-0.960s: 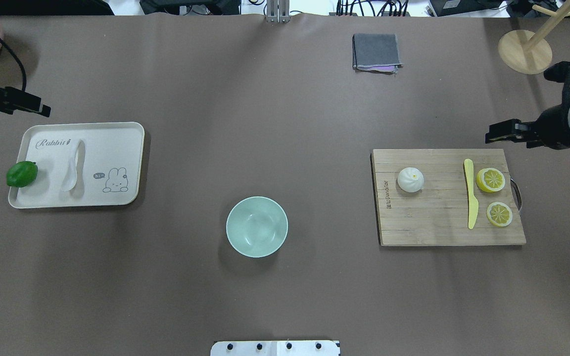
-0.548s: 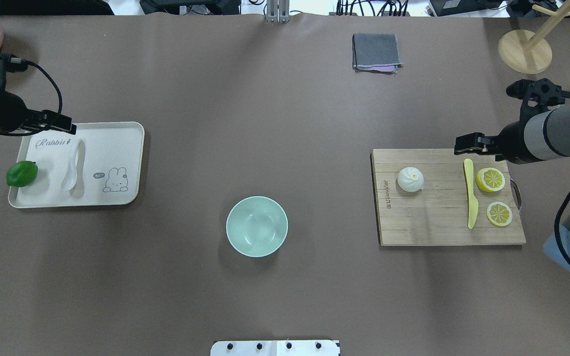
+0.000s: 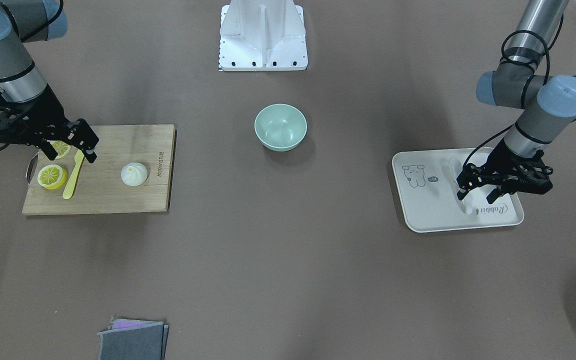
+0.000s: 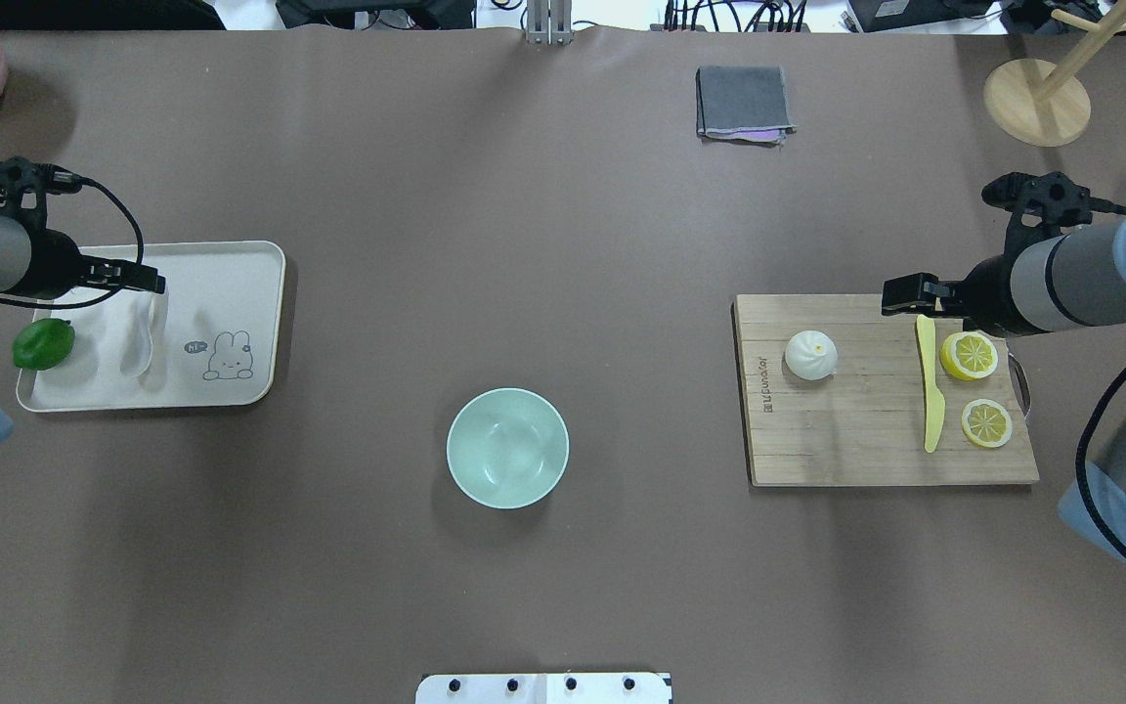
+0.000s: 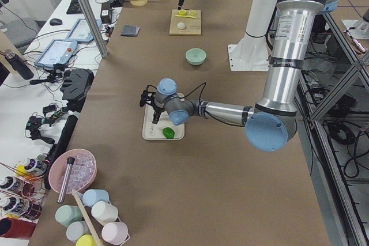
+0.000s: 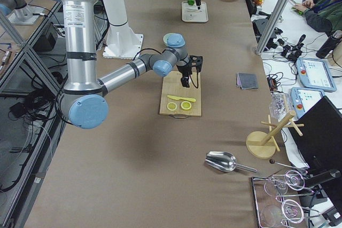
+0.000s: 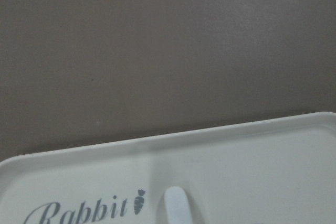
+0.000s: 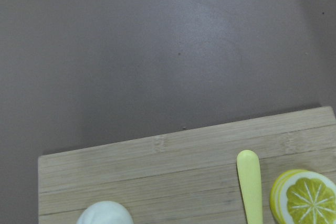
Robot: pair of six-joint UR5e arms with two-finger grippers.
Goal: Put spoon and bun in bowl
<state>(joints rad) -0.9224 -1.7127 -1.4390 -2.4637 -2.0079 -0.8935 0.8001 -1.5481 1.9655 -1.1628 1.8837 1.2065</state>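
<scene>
The bowl (image 4: 507, 449) is standing upright on the table (image 4: 524, 244). Well to the bowl's left, the spoon (image 4: 138, 342) is lying on the cream tray (image 4: 240, 293). The left tool (image 3: 478, 193) is hanging over the spoon's handle end with its fingers spread, gripping nothing. Well to the bowl's right, the bun (image 4: 810, 354) is resting on the wooden board (image 4: 866, 450). The right tool (image 4: 900, 293) is hovering open by the yellow knife (image 4: 930, 391), farther from the bowl than the bun.

Overhead and front cameras face each other across the bowl (image 4: 507, 448); side ones sight along the table (image 4: 563, 244); wrist ones close.
</scene>
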